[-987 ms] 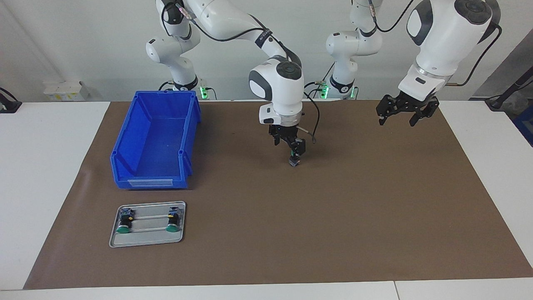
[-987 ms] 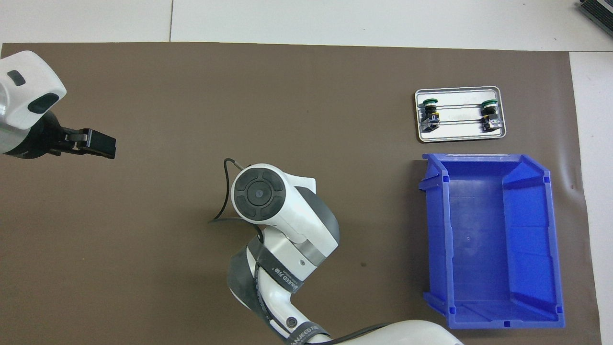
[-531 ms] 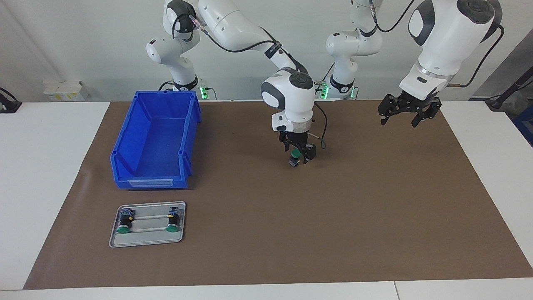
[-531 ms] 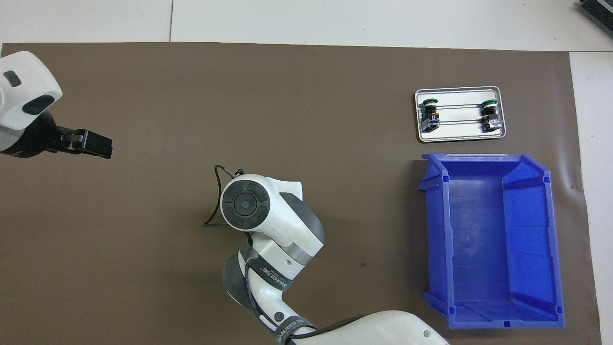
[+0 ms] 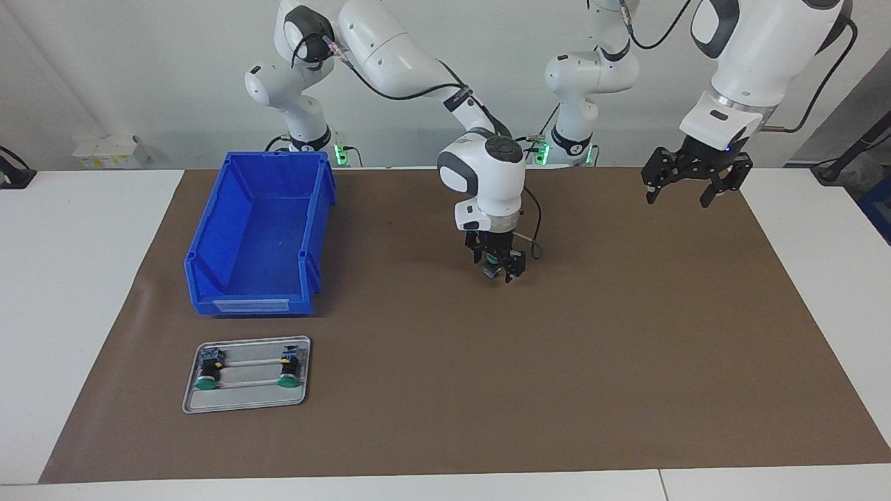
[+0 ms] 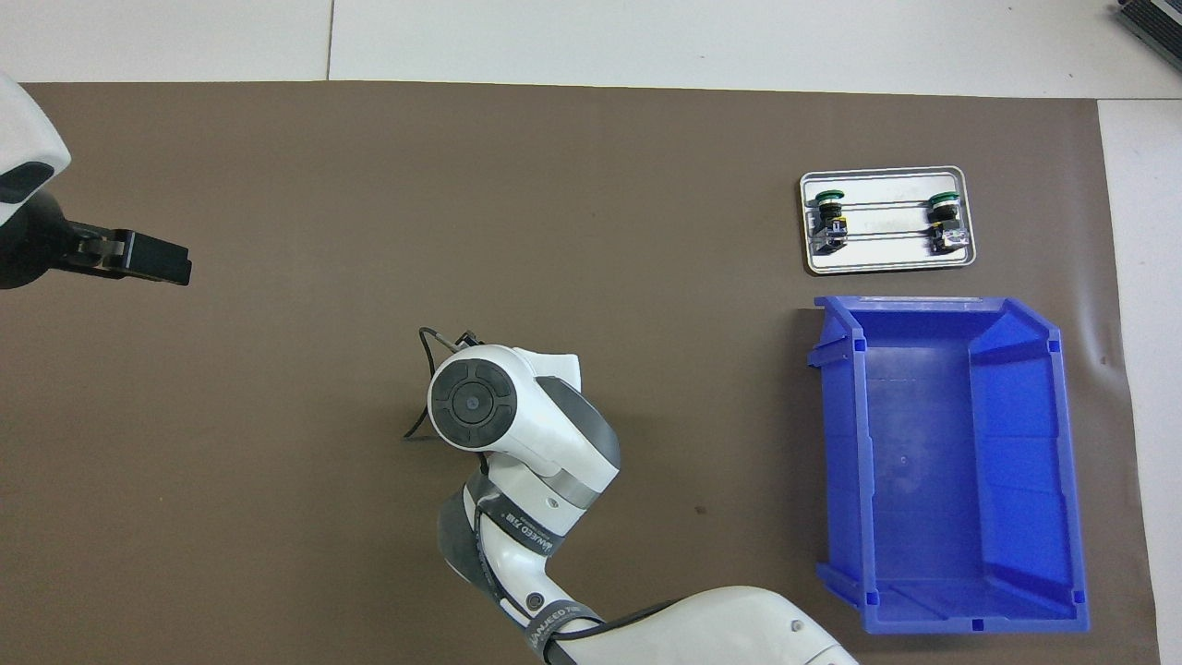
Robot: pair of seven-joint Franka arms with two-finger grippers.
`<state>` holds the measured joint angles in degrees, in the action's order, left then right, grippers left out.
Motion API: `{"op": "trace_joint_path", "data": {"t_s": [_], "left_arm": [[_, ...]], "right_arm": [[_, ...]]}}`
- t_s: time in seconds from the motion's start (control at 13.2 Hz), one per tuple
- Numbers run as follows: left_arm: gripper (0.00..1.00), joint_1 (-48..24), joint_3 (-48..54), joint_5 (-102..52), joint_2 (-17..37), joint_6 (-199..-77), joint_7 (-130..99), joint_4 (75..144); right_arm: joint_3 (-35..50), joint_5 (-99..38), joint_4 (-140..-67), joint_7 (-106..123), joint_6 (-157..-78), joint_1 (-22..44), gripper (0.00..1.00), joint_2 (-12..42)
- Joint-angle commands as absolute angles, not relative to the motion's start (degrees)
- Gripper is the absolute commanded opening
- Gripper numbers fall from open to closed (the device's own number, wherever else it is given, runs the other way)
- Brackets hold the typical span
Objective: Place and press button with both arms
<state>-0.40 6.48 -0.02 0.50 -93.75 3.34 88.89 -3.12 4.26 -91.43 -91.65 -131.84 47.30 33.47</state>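
Observation:
A green-capped button (image 5: pixel 493 261) stands on the brown mat (image 5: pixel 626 348) near the table's middle. My right gripper (image 5: pixel 497 267) hangs low over it, open, with a finger on either side of the cap; I cannot tell whether they touch it. In the overhead view the right arm's wrist (image 6: pixel 473 401) hides both that gripper and the button. My left gripper (image 5: pixel 688 191) is open and holds nothing, raised over the mat toward the left arm's end; the overhead view shows this left gripper (image 6: pixel 152 261) from the side.
A metal tray (image 5: pixel 243 403) with two more green-capped buttons (image 5: pixel 207 381) (image 5: pixel 286 379) lies toward the right arm's end, and the tray (image 6: pixel 886 266) is farther from the robots than the empty blue bin (image 5: pixel 254 303). The bin (image 6: pixel 1027 462) also shows from above.
The right gripper, still open, came down toward the button on the mat, and its wrist shifted slightly. The left gripper rose and drew back toward its own end.

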Motion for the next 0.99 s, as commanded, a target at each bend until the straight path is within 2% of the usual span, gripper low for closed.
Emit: {"op": "trace_joint_path", "data": {"t_s": [0.0,0.3,0.46,0.76,0.83,0.91], "left_arm": [[1.00,0.35,6.94,1.05,1.76,-91.67,4.04,85.53],[1.00,0.35,7.03,1.05,5.35,-90.53,4.04,79.56],[1.00,0.18,7.12,1.05,6.15,-91.31,4.04,79.45],[1.00,0.17,7.12,1.14,8.87,-92.45,4.04,79.45],[1.00,0.18,7.12,1.23,8.44,-93.77,4.04,80.06],[1.00,0.18,7.12,1.06,8.00,-94.04,3.96,81.81]], "right_arm": [[-2.90,4.57,-93.43,-91.41,-132.81,47.28,1.00,32.26],[-2.90,4.31,-93.43,-91.41,-132.28,48.60,0.96,32.17],[-2.90,4.31,-93.69,-91.23,-132.01,48.52,0.91,31.99],[-2.90,4.31,-94.22,-90.79,-132.19,48.08,0.88,31.99],[-2.90,4.39,-94.22,-90.79,-132.36,47.90,0.85,31.99],[-2.90,4.39,-94.22,-90.79,-132.45,47.90,0.77,31.99]]}}
